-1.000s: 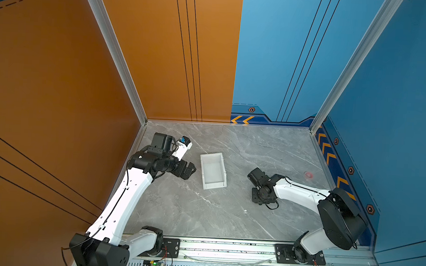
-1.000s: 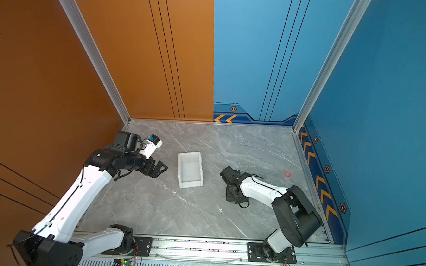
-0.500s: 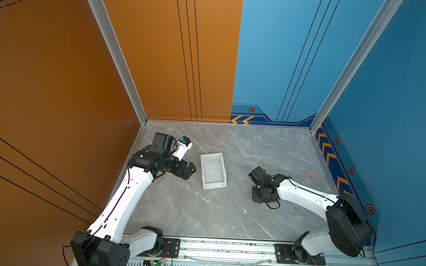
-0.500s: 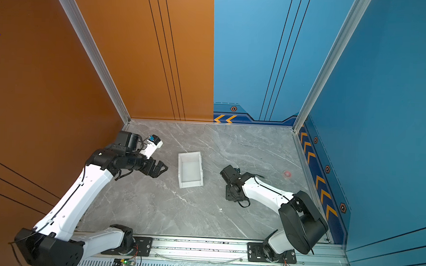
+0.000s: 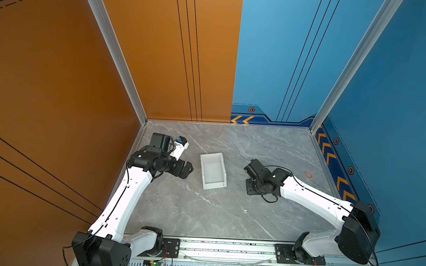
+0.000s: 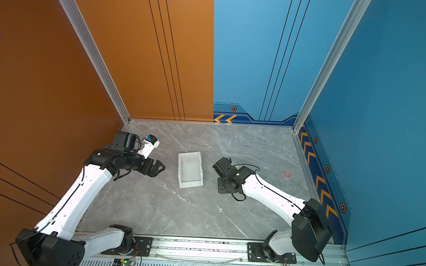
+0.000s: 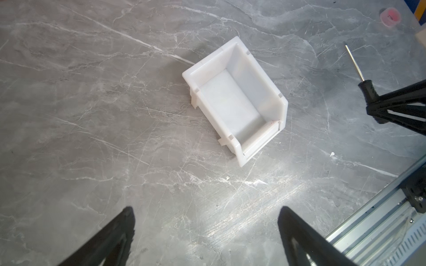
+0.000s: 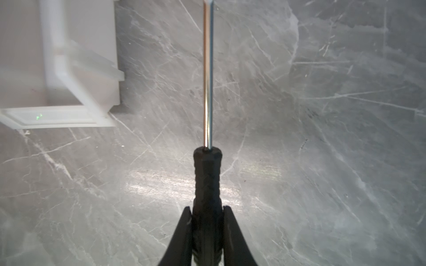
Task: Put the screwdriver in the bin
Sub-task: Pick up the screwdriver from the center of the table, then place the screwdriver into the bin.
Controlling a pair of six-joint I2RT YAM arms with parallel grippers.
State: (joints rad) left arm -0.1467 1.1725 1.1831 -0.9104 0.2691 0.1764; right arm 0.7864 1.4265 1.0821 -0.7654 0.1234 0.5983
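Right claw (image 8: 207, 209) has edged toward the bin (image 5: 211, 154), clamped on the screwdriver (image 8: 207, 175) handle; shaft beside the bin, not yet over it. Left claw (image 7: 205, 215) wide, empty.

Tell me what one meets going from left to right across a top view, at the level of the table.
left tool → bin → right tool → red cap
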